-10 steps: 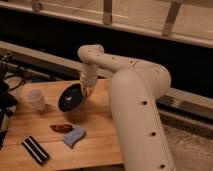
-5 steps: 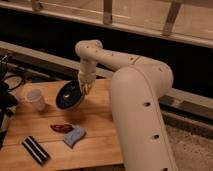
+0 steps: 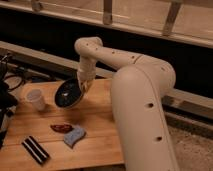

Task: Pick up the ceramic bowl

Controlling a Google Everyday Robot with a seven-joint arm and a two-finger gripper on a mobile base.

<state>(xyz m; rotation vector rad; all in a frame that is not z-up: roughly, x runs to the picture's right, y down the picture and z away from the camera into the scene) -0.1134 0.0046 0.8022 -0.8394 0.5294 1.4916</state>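
Observation:
The ceramic bowl (image 3: 68, 93) is round, shallow and dark with a dark blue inside. It is tilted, its inside facing the camera, and held off the wooden table (image 3: 100, 135). My gripper (image 3: 83, 85) is at the bowl's right rim, at the end of the white arm (image 3: 130, 85) that reaches in from the right. It is shut on the rim. The small white cup (image 3: 35, 99) stands on the table to the bowl's left.
On the table's front lie a dark red object (image 3: 61, 128), a blue-grey sponge (image 3: 74, 136) and a black-and-white striped block (image 3: 35, 149). Dark cables and gear (image 3: 10, 85) sit at the left edge. A dark wall with a railing runs behind.
The arm has carried the bowl slightly up. The other things have not moved.

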